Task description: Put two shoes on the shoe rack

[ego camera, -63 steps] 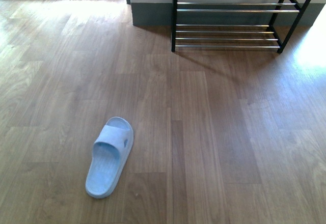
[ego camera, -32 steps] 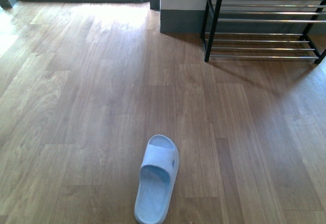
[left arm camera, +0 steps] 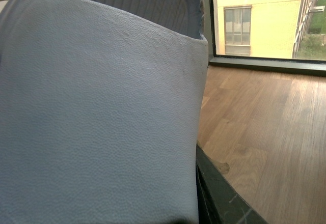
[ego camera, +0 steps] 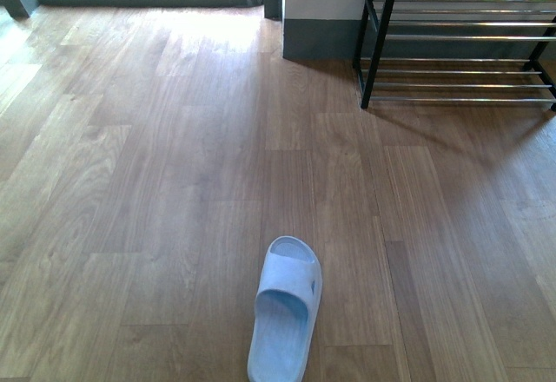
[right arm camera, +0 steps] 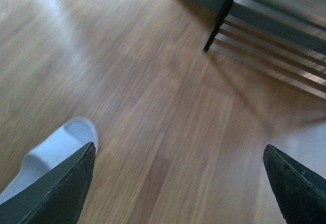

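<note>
Pale blue floor slipper point(ego camera: 285, 312) lies sole-down on the wood floor point(ego camera: 130, 182), near centre, toe pointing far. Shoe rack point(ego camera: 460, 52) stands far right, well apart from it. Second slipper point(left arm camera: 102, 107) fills the left wrist view, clamped by the left gripper point(left arm camera: 153, 208); one dark finger point(left arm camera: 216, 196) touches its edge. Right gripper point(right arm camera: 178, 147): jaws wide apart, empty, above the floor.

Front camera looks down over floor point(ego camera: 156, 182): slipper point(ego camera: 285, 312) at 6 o'clock, shoe rack point(ego camera: 460, 25) at 1 o'clock. Right wrist camera shares both. Left wrist camera presses close against second slipper point(left arm camera: 102, 122).
</note>
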Controlling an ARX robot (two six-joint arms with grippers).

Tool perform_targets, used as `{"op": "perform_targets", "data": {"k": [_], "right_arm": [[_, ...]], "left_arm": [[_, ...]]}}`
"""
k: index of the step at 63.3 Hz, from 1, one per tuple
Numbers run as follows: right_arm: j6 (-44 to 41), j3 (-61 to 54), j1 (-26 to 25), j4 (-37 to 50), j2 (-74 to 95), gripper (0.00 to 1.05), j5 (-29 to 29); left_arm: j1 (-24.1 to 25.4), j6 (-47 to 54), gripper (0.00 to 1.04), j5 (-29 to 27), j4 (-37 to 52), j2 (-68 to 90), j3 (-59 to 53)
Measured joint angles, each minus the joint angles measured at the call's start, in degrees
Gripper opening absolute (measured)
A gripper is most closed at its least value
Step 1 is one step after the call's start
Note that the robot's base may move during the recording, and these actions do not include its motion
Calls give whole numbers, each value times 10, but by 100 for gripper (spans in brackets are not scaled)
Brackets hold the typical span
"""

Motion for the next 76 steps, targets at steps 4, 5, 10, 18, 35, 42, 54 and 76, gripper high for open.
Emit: {"op": "perform_targets", "data": {"k": [4, 5, 10, 18, 35, 42, 54, 76], "right_arm": [[0, 27, 18, 39, 126, 96, 9], [0, 31, 21, 44, 144, 96, 10], [4, 71, 37, 73, 279, 96, 23], [21, 136, 49, 90, 416, 96, 33], [36, 276, 90, 49, 574, 96, 20], [59, 332, 128, 26, 633, 96, 9], [109, 369, 151, 19, 659, 96, 7], [200, 378, 153, 34, 661, 96, 8]], "left_arm": [[0, 0, 2, 0, 0, 0, 0], [0, 0, 2, 0, 0, 0, 0], [0, 0, 2, 0, 0, 0, 0], [0, 0, 2, 0, 0, 0, 0], [0, 0, 2, 0, 0, 0, 0], [0, 0, 2, 0, 0, 0, 0], [0, 0, 2, 0, 0, 0, 0], [0, 0, 2, 0, 0, 0, 0]]}}
